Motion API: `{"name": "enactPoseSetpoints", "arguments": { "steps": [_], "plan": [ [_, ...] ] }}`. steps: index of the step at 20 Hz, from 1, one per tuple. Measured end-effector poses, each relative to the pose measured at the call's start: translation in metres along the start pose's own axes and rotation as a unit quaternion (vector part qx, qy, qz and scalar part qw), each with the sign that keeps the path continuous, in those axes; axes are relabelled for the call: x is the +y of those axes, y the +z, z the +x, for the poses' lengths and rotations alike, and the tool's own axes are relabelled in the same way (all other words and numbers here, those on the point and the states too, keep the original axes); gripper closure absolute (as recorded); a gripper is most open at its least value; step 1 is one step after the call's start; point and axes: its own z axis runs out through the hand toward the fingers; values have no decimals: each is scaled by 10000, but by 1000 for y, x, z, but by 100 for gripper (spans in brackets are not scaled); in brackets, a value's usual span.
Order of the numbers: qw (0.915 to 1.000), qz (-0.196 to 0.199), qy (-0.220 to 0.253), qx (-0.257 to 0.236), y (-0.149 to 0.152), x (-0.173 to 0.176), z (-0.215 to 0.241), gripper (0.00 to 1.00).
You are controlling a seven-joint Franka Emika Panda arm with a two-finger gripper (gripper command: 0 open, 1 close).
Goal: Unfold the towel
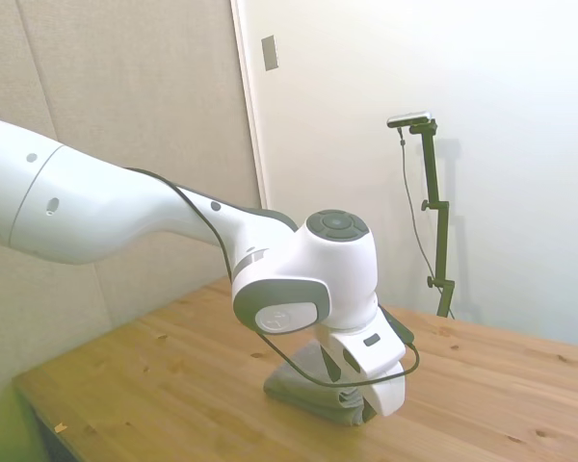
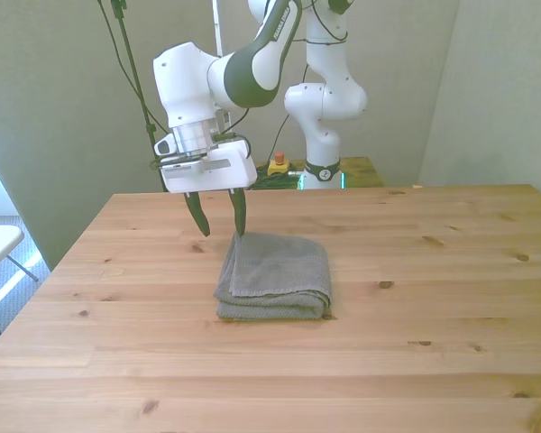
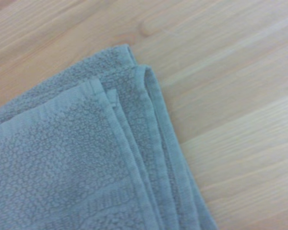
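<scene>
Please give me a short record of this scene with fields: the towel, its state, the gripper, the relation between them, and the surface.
towel: grey towel, terry cloth
state: folded, several layers stacked; hemmed edges meet at one corner in the wrist view
gripper: gripper open, fingers pointing down
relation: above the towel's near corner on the front view's left; one fingertip at the towel's edge, nothing grasped
surface: wooden table

Nubbly terry-cloth towel [image 2: 275, 275], smooth wooden table [image 2: 433, 361]
</scene>
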Motion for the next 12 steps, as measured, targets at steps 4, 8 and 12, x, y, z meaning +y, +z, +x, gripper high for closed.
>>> {"name": "enactPoseSetpoints", "arguments": {
  "steps": [4,8,12],
  "plan": [
    [9995,156,-157,-209,16,-1,-6,100],
    [9990,197,-248,-327,28,-4,-13,100],
    [9974,397,-402,-439,33,-4,-17,100]
  ]
}}
